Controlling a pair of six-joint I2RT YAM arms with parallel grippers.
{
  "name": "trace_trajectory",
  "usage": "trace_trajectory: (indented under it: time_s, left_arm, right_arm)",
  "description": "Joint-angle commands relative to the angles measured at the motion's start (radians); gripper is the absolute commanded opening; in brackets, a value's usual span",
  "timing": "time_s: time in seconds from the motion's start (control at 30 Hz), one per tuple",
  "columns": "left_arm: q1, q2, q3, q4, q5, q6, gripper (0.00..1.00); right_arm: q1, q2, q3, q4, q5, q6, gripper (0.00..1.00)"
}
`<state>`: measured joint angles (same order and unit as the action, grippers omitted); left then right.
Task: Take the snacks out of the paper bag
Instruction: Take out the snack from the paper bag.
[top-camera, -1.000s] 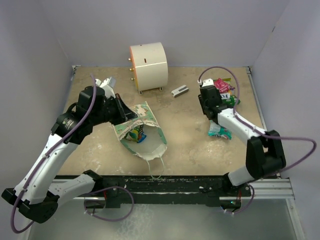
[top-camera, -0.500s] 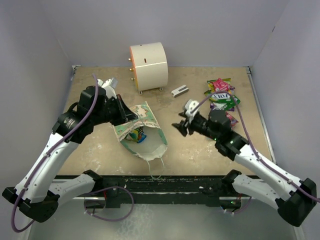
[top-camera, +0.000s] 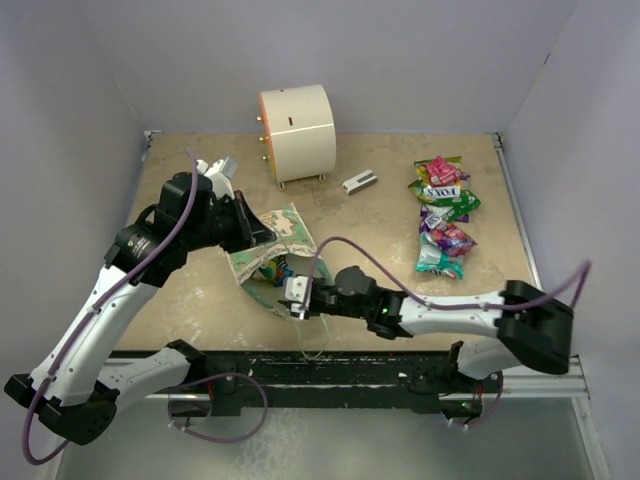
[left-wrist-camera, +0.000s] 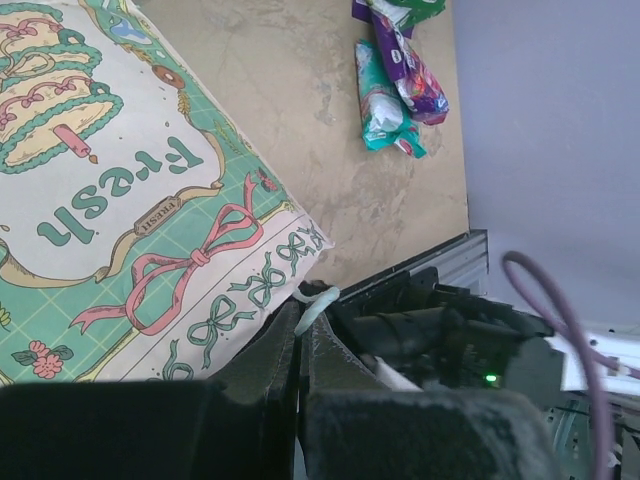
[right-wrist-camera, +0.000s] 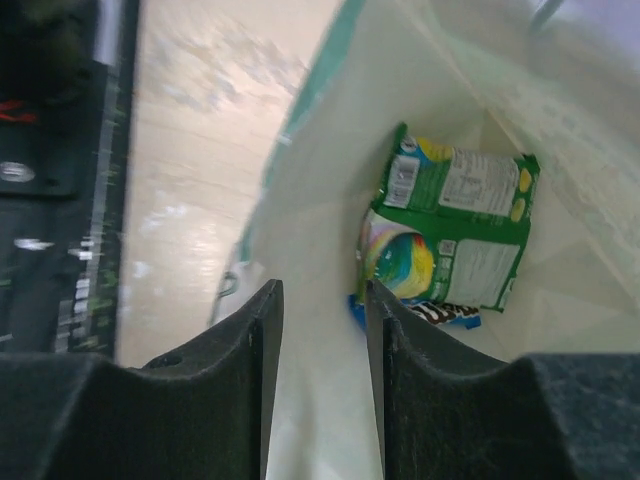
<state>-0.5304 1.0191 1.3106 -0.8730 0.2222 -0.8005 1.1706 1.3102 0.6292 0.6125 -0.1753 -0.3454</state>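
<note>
The mint-green paper bag (top-camera: 300, 262) lies on its side left of centre, mouth toward the near edge; its patterned outside fills the left part of the left wrist view (left-wrist-camera: 120, 190). My left gripper (top-camera: 256, 226) is shut on the bag's upper rim (left-wrist-camera: 300, 325), next to a white handle loop (left-wrist-camera: 316, 302). My right gripper (top-camera: 297, 297) is open and empty at the bag's mouth (right-wrist-camera: 322, 300), fingers apart over the white inside. Inside lie a green packet (right-wrist-camera: 465, 205), a rainbow packet (right-wrist-camera: 400, 262) and a blue one (right-wrist-camera: 425, 316). Several snacks (top-camera: 443, 212) lie piled at the right.
A white cylinder with an orange rim (top-camera: 297, 130) stands at the back. A small grey-white block (top-camera: 359, 182) lies right of it. The black rail (top-camera: 350, 368) runs along the near edge. The right arm (top-camera: 450, 315) stretches low across the table's front.
My right arm has swung from the snack pile at the right across to the bag's mouth, gripper open. The left arm and the bag have stayed put.
</note>
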Motion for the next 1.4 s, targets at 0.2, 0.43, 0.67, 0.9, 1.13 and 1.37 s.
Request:
trace_trajectory:
  time_s: [0.2, 0.43, 0.67, 0.9, 1.13, 1.37]
  left_arm:
    - [0.007, 0.003, -0.003, 0.012, 0.072, -0.003, 0.00]
    - [0.007, 0.002, -0.011, 0.018, 0.105, 0.010, 0.00]
    - [0.007, 0.017, -0.009, 0.038, 0.163, 0.027, 0.00]
    - [0.007, 0.026, -0.005, 0.032, 0.184, 0.030, 0.00]
    - [0.007, 0.009, 0.002, -0.008, 0.153, 0.026, 0.00]
    - [0.007, -0.004, 0.002, -0.032, 0.124, 0.017, 0.00]
  right_arm:
    - [0.031, 0.363, 0.144, 0.434, 0.382, -0.146, 0.43]
    - [0.031, 0.520, 0.173, 0.572, 0.295, -0.133, 0.60]
    - [0.031, 0.638, 0.211, 0.663, 0.239, -0.047, 0.90]
    - [0.016, 0.743, 0.285, 0.660, 0.368, -0.034, 0.88]
    - [-0.027, 0.773, 0.300, 0.649, 0.499, -0.060, 0.73]
    - [-0.074, 0.760, 0.282, 0.658, 0.490, -0.016, 0.60]
